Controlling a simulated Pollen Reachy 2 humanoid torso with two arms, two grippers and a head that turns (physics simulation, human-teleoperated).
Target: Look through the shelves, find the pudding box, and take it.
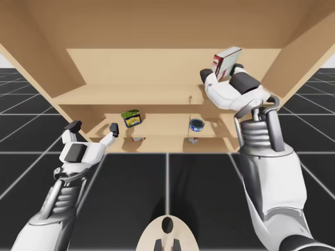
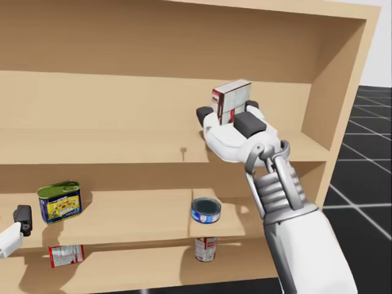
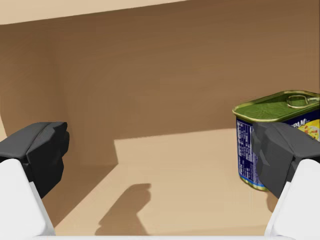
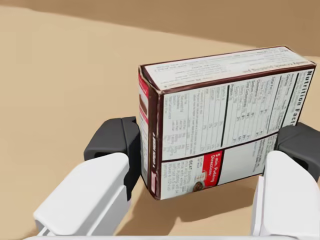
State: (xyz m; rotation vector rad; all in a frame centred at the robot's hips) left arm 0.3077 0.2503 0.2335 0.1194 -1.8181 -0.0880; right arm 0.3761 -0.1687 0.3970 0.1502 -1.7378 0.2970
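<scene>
Gripping the red-and-white box (image 4: 225,125) with our right claw (image 4: 205,150), fingers (image 4: 112,145) on both sides, up in the upper shelf (image 2: 92,150) compartment (right half). Left claw (image 3: 162,155) released, green rectangular can (image 3: 270,125) just beside it on the middle shelf (image 3: 175,175).

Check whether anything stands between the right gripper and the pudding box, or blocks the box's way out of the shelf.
Nothing visible does. My right gripper is shut on the pudding box, a finger against each side. The green tin and the blue can stand one shelf lower, off the way out.
</scene>
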